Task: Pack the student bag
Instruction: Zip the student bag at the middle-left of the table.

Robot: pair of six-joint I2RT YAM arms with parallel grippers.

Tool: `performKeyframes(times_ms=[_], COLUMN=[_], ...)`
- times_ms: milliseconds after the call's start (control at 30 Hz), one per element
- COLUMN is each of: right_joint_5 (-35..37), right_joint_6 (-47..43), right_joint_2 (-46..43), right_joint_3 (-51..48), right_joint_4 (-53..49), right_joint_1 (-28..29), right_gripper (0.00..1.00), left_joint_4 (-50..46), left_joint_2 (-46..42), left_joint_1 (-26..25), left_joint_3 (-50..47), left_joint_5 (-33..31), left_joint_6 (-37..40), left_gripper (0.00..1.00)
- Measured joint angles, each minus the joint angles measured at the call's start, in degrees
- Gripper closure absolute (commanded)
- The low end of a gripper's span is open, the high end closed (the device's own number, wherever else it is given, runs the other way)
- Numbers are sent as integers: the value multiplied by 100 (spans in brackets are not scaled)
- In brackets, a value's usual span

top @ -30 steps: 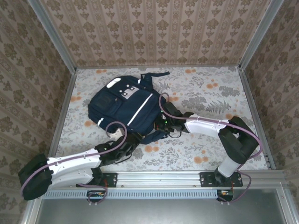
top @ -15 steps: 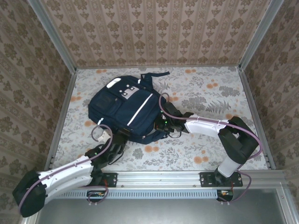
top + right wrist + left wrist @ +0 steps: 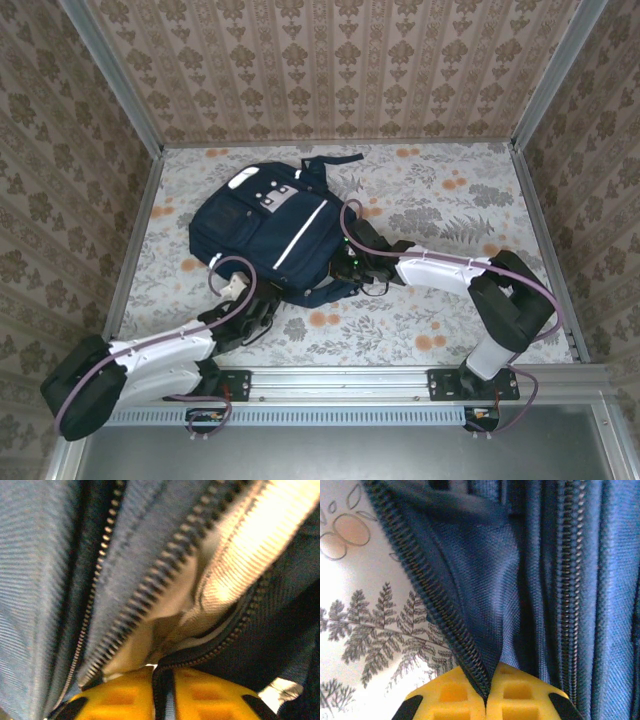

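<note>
The student bag [image 3: 268, 232] is a navy backpack with white stripes, lying flat at the table's left centre. My left gripper [image 3: 271, 301] is at the bag's near edge. In the left wrist view my left gripper [image 3: 486, 698] has its yellow fingers [image 3: 445, 696] shut on a black zipper edge [image 3: 440, 605] of the bag. My right gripper [image 3: 344, 268] is at the bag's near right corner. In the right wrist view my right gripper [image 3: 164, 695] has a zipper edge [image 3: 210, 647] pinched between its yellow fingers [image 3: 117, 697], with pale lining [image 3: 235, 550] showing in the open mouth.
The table [image 3: 450, 200] wears a floral cloth, which also shows beside the bag [image 3: 360, 605]. Patterned walls and metal rails [image 3: 138, 250] box in the work area. The bag's dark straps [image 3: 325, 165] trail toward the back wall.
My left arm drew back toward its base, then came forward again to the bag's near edge and shut on the zipper edge. The right arm and the bag barely moved.
</note>
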Motion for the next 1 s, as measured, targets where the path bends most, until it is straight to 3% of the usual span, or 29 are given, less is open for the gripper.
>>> performKeyframes(times_ms=[67, 167, 433, 533, 700, 1000], right_joint_5=[155, 501, 1827, 2127, 2166, 1670], right_joint_6=[-85, -273, -595, -623, -570, -431], right_joint_2=[-151, -476, -1134, -1132, -789, -20], right_joint_3=[0, 26, 647, 979, 1408, 1513], right_joint_4=[-190, -586, -2109, -2507, -2645, -2430], right_joint_1=[24, 120, 1132, 1582, 1982, 2052], right_gripper=[58, 58, 64, 73, 82, 82], left_joint_4=[-286, -640, -1047, -1091, -1088, -1086], left_joint_2=[-254, -531, -483, -369, -251, -254], left_joint_1=[0, -17, -168, -221, -278, -304], left_joint_3=[72, 186, 407, 540, 708, 728], left_joint_5=[-28, -46, -107, -109, -125, -129], left_joint_6=[2, 7, 55, 96, 179, 223], left_gripper=[100, 100, 100, 100, 100, 100])
